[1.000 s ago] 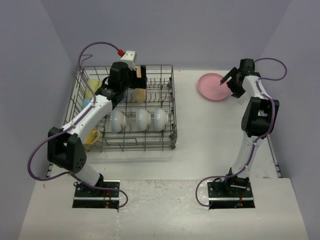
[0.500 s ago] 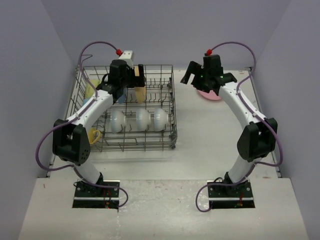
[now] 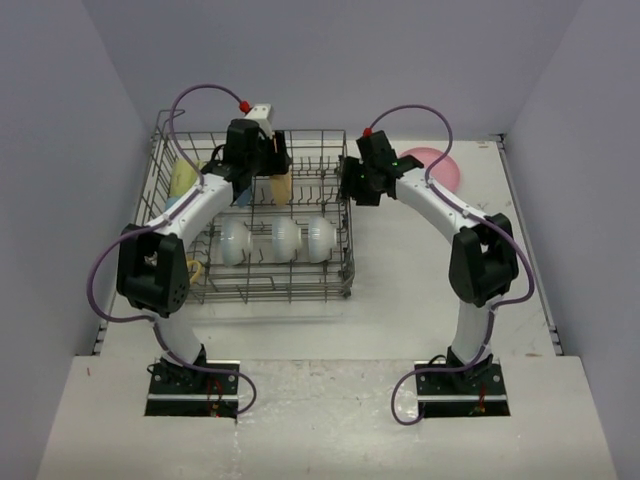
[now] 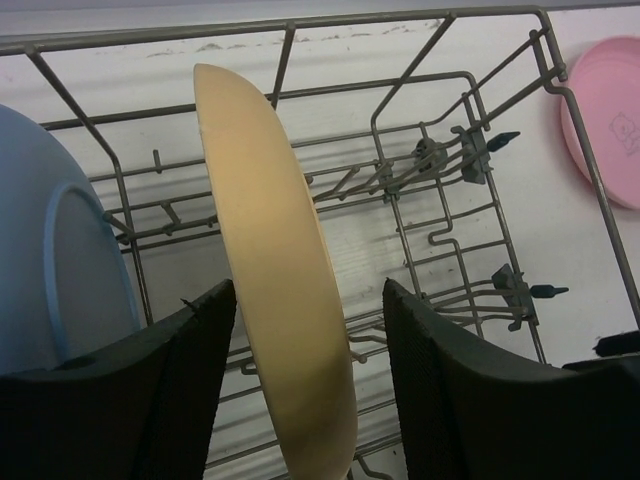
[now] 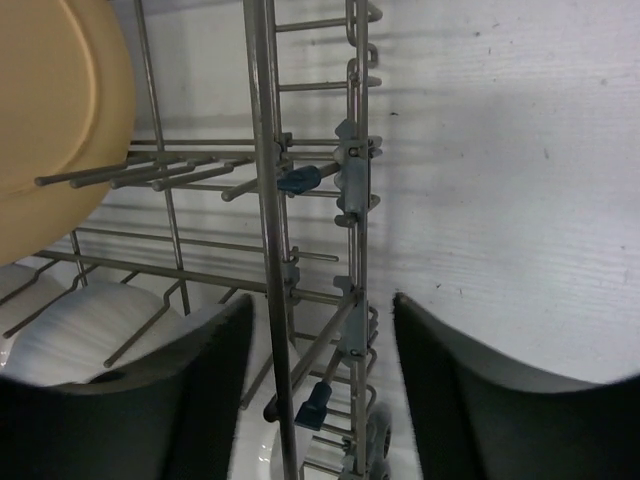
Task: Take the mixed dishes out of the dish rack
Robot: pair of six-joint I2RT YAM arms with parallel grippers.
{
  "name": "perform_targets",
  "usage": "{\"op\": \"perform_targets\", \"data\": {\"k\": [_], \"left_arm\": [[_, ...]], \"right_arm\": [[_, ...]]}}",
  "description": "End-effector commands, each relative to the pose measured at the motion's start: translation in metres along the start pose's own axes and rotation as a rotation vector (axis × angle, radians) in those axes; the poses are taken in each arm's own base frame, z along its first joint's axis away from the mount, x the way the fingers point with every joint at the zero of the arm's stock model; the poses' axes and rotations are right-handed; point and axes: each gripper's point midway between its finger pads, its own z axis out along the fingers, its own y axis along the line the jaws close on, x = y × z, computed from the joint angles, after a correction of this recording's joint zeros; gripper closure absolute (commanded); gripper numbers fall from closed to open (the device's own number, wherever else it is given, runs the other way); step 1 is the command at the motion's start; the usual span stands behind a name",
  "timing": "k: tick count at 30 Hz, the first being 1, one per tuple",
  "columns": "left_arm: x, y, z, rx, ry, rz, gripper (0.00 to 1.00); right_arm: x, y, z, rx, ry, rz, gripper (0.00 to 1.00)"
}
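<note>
Straddling the orange-yellow plate [image 4: 262, 200] with the left gripper [image 4: 308, 340], in the far part of the dish rack [image 3: 348, 240]. Standing on edge among the tines, between the two spread jaws. Sitting close against the finger [image 4: 190, 380] on one side and leaving a gap of bare wire before the other finger, so not being pinched.

Standing next to it, just outside the nearer finger and also on edge in the rack: a blue plate [image 4: 60, 270]. Sitting in a row across the rack's middle, on the near side of the plates: three white bowls [image 3: 285, 240]. Resting at the rack's near left corner, a yellow mug [image 3: 190, 272]. Showing along its left wall, a pale yellow-green mug [image 3: 183, 180], partly hidden by the left arm.

Hovering at the rack's right wall with the right gripper [image 5: 320, 310], jaws spread wide. Running between them, one upright rim wire, gripped by neither. Lying flat on the table [image 3: 400, 290] outside the rack, off its far right corner: a pink plate [image 3: 447, 165], partly covered by the right arm.
</note>
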Motion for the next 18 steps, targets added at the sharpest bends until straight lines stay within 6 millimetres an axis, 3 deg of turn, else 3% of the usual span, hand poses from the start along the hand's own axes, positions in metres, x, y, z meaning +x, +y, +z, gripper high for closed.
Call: {"op": "perform_targets", "data": {"k": [1,5,6,8,9,13,18], "left_arm": [[-0.029,-0.007,0.001,0.033,-0.076,-0.035,0.39],[-0.033,-0.013,0.002,0.061,-0.087,-0.053,0.62],[-0.034,-0.017,0.001,0.081,-0.086,-0.055,0.72],[-0.034,-0.019,0.001,0.088,-0.085,-0.065,0.84],[-0.038,-0.020,0.000,0.088,-0.090,-0.068,1.00],[-0.048,-0.026,-0.007,0.117,-0.116,-0.064,1.00],[-0.083,-0.051,-0.035,0.233,-0.219,-0.030,1.00]], "right_arm": [[-0.008,0.005,-0.006,0.046,-0.037,-0.016,0.47],[-0.002,-0.001,-0.001,0.074,-0.026,0.009,0.68],[-0.001,-0.003,-0.001,0.084,-0.024,0.012,0.73],[0.000,-0.007,-0.001,0.102,-0.024,0.019,0.75],[0.002,-0.008,0.000,0.105,-0.023,0.021,0.76],[0.005,-0.011,0.001,0.112,-0.017,0.025,0.77],[0.008,-0.013,0.004,0.122,0.001,0.015,0.85]]}}
